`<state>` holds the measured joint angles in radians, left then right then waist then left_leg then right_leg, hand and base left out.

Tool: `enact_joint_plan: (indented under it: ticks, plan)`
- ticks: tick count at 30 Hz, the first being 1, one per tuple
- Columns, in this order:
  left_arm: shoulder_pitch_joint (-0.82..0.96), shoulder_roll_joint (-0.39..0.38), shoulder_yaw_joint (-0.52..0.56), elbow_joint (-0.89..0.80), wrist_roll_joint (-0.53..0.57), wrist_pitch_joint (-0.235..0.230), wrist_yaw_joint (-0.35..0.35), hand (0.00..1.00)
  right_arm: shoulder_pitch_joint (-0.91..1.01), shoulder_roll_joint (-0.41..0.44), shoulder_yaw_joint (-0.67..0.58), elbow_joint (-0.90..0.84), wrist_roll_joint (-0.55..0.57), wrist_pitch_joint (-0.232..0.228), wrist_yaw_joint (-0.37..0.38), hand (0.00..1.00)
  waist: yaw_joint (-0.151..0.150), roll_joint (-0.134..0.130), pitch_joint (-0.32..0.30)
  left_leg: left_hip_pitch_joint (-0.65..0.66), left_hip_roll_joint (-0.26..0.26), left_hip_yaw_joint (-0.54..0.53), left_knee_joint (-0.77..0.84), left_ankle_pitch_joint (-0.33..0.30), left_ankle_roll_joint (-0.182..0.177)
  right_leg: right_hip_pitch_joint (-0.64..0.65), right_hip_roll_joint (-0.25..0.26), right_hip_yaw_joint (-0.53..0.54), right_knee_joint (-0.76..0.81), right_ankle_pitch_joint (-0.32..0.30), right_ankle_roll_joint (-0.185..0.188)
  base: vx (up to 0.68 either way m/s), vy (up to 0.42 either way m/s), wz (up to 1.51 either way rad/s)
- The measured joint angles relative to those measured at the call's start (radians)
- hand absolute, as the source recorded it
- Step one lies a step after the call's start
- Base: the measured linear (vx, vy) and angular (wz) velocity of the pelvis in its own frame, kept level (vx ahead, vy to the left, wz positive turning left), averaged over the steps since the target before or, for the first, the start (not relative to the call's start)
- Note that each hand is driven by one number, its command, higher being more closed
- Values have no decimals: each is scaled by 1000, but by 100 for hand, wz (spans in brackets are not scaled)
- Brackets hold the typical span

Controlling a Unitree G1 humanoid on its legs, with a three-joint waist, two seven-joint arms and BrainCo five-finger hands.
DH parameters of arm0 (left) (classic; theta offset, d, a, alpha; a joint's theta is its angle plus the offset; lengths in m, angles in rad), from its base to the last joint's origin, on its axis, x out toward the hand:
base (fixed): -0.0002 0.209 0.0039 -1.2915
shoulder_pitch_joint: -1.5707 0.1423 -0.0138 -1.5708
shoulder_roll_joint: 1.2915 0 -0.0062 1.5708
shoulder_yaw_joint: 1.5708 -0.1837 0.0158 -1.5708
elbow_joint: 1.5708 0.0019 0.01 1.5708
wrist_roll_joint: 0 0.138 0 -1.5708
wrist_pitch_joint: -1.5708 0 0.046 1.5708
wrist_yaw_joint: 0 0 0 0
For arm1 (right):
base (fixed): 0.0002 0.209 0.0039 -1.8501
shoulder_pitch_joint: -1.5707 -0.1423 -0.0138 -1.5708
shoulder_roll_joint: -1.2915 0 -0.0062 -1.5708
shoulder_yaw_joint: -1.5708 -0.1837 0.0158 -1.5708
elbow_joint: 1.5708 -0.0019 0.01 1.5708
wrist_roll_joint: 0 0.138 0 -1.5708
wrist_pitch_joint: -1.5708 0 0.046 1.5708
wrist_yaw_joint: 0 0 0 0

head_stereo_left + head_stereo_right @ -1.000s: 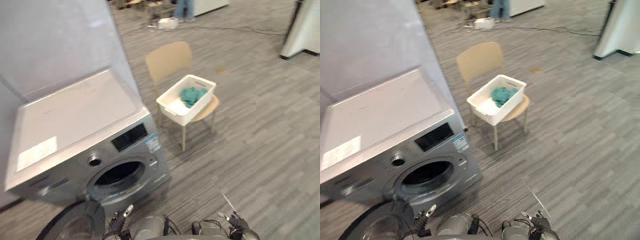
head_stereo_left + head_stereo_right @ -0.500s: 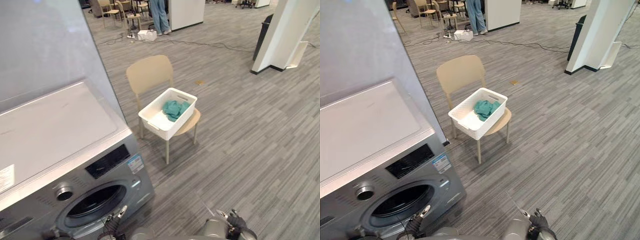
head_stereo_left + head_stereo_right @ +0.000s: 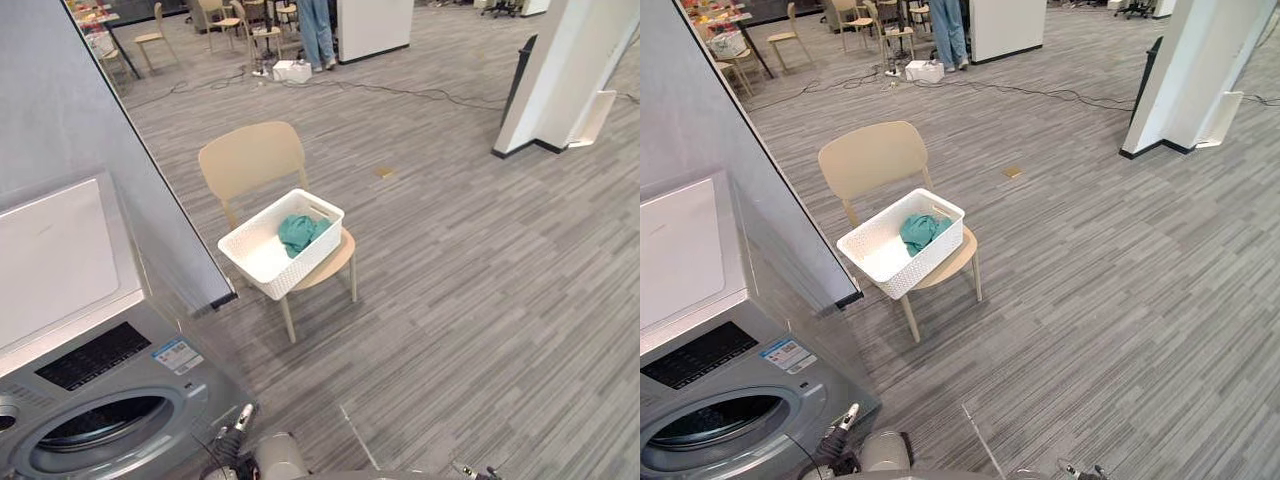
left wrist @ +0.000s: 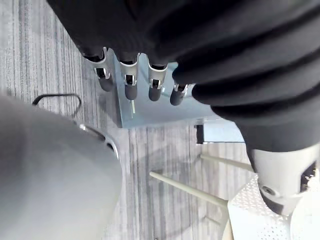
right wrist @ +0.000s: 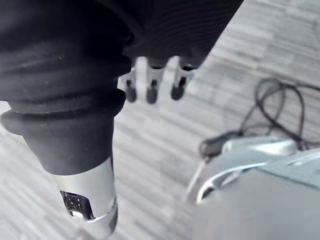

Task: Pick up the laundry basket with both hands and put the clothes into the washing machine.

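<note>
Tan chair [image 3: 250,160] on grey floor [image 3: 480,300] — white basket [image 3: 308,265] sits on its seat.

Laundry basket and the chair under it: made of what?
White laundry basket: looks like moulded plastic with a matt finish; its walls are perforated in a fine lattice. Beige chair: smooth one-piece backrest, probably plastic or painted plywood. The legs are the same beige, material unclear.

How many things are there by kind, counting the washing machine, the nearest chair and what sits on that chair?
Washing machine: 1
Chair: 1
Laundry basket: 1
Teal clothes bundle: 1
Total: 4
</note>
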<state>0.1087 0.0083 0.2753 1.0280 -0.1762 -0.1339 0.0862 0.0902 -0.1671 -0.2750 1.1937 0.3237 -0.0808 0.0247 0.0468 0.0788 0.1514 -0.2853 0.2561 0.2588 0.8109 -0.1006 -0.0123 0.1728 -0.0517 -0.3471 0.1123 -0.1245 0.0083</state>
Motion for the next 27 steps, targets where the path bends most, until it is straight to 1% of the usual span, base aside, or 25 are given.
enact_joint_plan:
  ticks: [1, 3, 5, 6, 7, 8, 10, 11, 12, 13, 14, 15, 16, 17, 18, 19, 20, 21, 22, 23, 24, 25, 26, 27]
  plan:
    - [12, 2, 13, 6, 8, 6, -2, 0, -10, 9, -11, 0, 1, 0, 0, 0, 7, 1, 0, 15, -40, 45, -148, 5, -6, 4, 0, -11, -11, 0, 0, 233, -39, 10]
    - [23, 7, 16, 28, 34, 17, -11, 0, -29, 19, -31, -3, 3, 0, 0, 0, 28, 1, 0, 55, -69, 135, -351, 20, -11, 12, 3, -19, -28, -4, 6, 198, -4, 10]
    - [27, 17, 86, 54, 45, 30, -20, 0, -53, 58, -42, -4, 4, 0, 1, 0, 27, -41, -8, 87, -144, 236, -502, 46, -12, 13, -43, -62, -68, -8, 19, 215, 15, 57]
    - [24, 17, 90, 66, 50, 34, -20, 0, -64, 61, -42, -4, 3, 0, 1, 0, 26, -43, -2, 86, -151, 250, -508, 37, 0, 12, -52, -69, -74, -7, 28, 195, 24, 40]
    - [25, 16, 116, 81, 53, 43, -19, 0, -84, 62, -37, -4, 4, 1, 1, 0, 44, -41, 0, 88, -158, 260, -494, 20, 29, 14, -59, -72, -80, -6, 34, 195, 40, 13]
    - [33, 13, 126, 89, 52, 50, -19, 0, -92, 61, -20, -4, 4, 1, 1, 0, 54, -41, 0, 94, -169, 250, -475, 7, 50, 33, -70, -73, -82, -5, 37, 208, 55, 13]
    - [33, 12, 127, 108, 51, 50, -19, 0, -97, 61, 1, -15, 5, -2, 2, 0, 50, -40, -1, 126, -194, 228, -471, -15, 76, 74, -88, -84, -68, 4, 58, 241, 153, 39]
    - [32, 9, 126, 109, 51, 49, -18, 0, -98, 61, 23, -26, 12, -4, 6, 0, 54, -37, -6, 172, -216, 213, -492, -62, 51, 65, -119, -84, 62, -12, 93, 197, 184, 39]
    - [33, 9, 124, 110, 50, 49, -18, 0, -97, 62, 31, -33, 20, -7, 15, 0, 54, -37, -8, 198, -229, 209, -515, -70, 40, 41, -145, -79, 153, -27, 112, 221, 253, 24]
    - [38, 13, 110, 108, 49, 48, -18, 0, -90, 61, 50, -42, 22, -14, 28, 0, 51, -45, -23, 243, -264, 202, -570, -66, 33, -36, -206, -56, 364, -37, 131, 218, 189, 23]
    - [38, 24, 78, 105, 42, 48, -17, 0, -76, 62, 59, -43, 25, -20, 46, 0, 45, -60, -36, 284, -305, 176, -619, -55, 21, -124, -263, -16, 586, -8, 138, 292, 200, 41]
    - [36, 33, 59, 101, 37, 47, -17, 0, -68, 63, 59, -43, 28, -20, 48, 0, 42, -67, -39, 306, -322, 158, -635, -51, 21, -162, -277, 2, 684, 7, 137, 296, 80, 78]
    - [15, 45, 9, 85, 30, 47, -15, 0, -50, 61, 59, -43, 28, -19, 49, 0, 24, -75, -39, 336, -340, 119, -648, -41, 28, -210, -283, 34, 831, 4, 130, 260, 30, 84]
    - [9, 47, -17, 73, 30, 45, -14, 0, -39, 60, 56, -42, 29, -20, 48, 0, 19, -74, -38, 353, -347, 95, -657, -39, 30, -231, -276, 46, 880, -2, 130, 303, 20, 104]
    - [-16, 47, -62, 55, 29, 41, -13, 0, -11, 59, 50, -45, 31, -29, 47, 0, 18, -70, -37, 381, -354, 53, -671, -36, 35, -269, -267, 43, 932, -40, 114, 278, -4, 99]
    - [-36, 46, -114, 25, 29, 39, -12, 0, -7, 55, 33, -65, 39, -32, 47, 0, 16, -63, -32, 403, -355, 10, -676, -32, 37, -292, -266, 23, 919, -84, 116, 260, -20, 113]
    - [-57, 44, -156, 9, 29, 37, -10, 0, 4, 51, 22, -72, 41, -30, 46, 0, 6, -62, -32, 411, -353, -31, -676, -31, 37, -304, -267, 8, 874, -112, 111, 257, -75, 139]
    - [-79, 41, -204, -17, 28, 29, -9, 0, 9, 52, 6, -72, 42, -28, 44, 0, -12, -56, -26, 419, -351, -97, -675, -28, 32, -305, -264, 4, 773, -137, 103, 155, -64, 138]
    - [-95, 36, -231, -24, 23, 23, -9, 0, 17, 54, -4, -72, 42, -27, 43, 0, -18, -58, -25, 420, -349, -130, -675, -26, 28, -302, -257, 18, 702, -141, 105, 196, -151, 170]
    - [-115, 33, -274, -47, 9, 8, -9, 0, 28, 59, -14, -70, 42, -24, 41, 0, -31, -66, -28, 405, -343, -193, -676, -21, 20, -297, -230, 83, 541, -138, 110, 106, -138, 137]
    - [-124, 33, -287, -50, 9, -1, -9, 0, 30, 65, -27, -69, 46, -24, 40, 0, -31, -72, -31, 396, -344, -224, -677, -18, 14, -292, -222, 121, 462, -130, 119, 157, -249, 155]
    - [-139, 34, -322, -48, 9, -8, -12, 0, 33, 80, -56, -61, 62, -22, 35, 0, -32, -90, -31, 383, -344, -276, -684, -10, 2, -287, -221, 174, 317, -89, 122, 139, -285, 127]
    - [-148, 35, -336, -37, 10, -7, -14, 0, 33, 94, -77, -45, 69, -21, 28, 0, -32, -112, -35, 377, -343, -317, -684, -5, -7, -275, -224, 198, 217, -10, 110, 154, -323, 117]
    - [-146, 37, -339, -30, 10, -6, -14, 0, 32, 104, -86, -37, 72, -20, 22, 0, -31, -131, -36, 372, -343, -336, -679, -5, -8, -261, -224, 205, 178, 51, 114, 146, -387, 96]
